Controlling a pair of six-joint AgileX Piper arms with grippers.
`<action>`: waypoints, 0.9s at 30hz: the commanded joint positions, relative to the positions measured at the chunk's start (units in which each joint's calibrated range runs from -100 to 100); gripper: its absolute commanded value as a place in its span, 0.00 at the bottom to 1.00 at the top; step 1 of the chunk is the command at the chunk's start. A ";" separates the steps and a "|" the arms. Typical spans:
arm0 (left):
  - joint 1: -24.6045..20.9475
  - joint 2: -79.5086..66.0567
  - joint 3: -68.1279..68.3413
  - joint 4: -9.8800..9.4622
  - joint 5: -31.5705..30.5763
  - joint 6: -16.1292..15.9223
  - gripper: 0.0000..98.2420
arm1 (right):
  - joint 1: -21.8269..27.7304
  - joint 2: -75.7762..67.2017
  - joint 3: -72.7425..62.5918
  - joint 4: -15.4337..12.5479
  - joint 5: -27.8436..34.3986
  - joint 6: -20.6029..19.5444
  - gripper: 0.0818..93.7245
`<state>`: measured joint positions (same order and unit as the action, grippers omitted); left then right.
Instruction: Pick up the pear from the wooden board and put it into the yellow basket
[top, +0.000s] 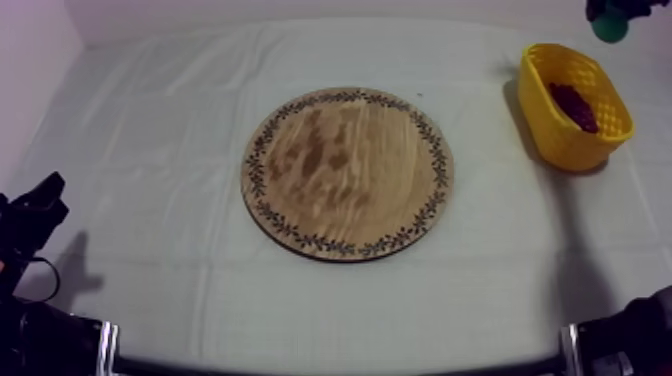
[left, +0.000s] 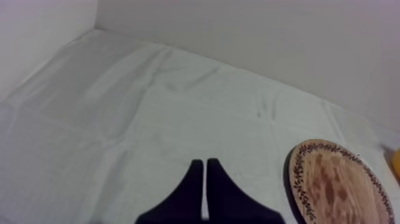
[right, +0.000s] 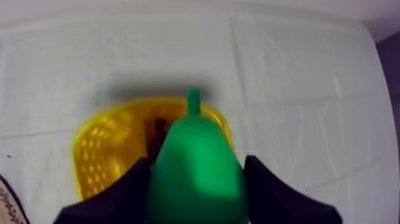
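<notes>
Fingers (right: 128, 193) of the right gripper (right: 196, 170) clamp the pear (right: 196, 179) over the yellow basket (right: 98, 149); top view, at upper right, shows grapes (top: 575, 105) lying inside it.

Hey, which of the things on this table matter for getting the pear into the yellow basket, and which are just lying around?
Part of the job:
pear, held in the right gripper
yellow basket, just below the pear
wooden board, bare

Just lying about:
dark bunch in the basket, likely grapes
left gripper, shut on nothing, low at its side of the table
</notes>
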<state>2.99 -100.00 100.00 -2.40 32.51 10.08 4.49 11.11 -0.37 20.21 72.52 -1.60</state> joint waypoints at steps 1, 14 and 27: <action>0.01 0.00 0.00 -0.02 -0.01 0.01 0.00 | 0.39 -0.33 5.12 -0.08 -0.68 0.00 0.37; 0.01 0.00 0.00 -0.02 -0.01 0.01 0.00 | -1.10 1.14 19.81 -0.61 -9.45 -1.45 0.48; 0.01 0.00 0.00 -0.02 -0.01 0.01 0.00 | -2.28 5.44 20.22 -1.26 -16.89 -2.59 0.78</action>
<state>2.99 -100.00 100.00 -2.40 32.51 10.08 2.25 16.96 20.12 19.07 55.36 -4.19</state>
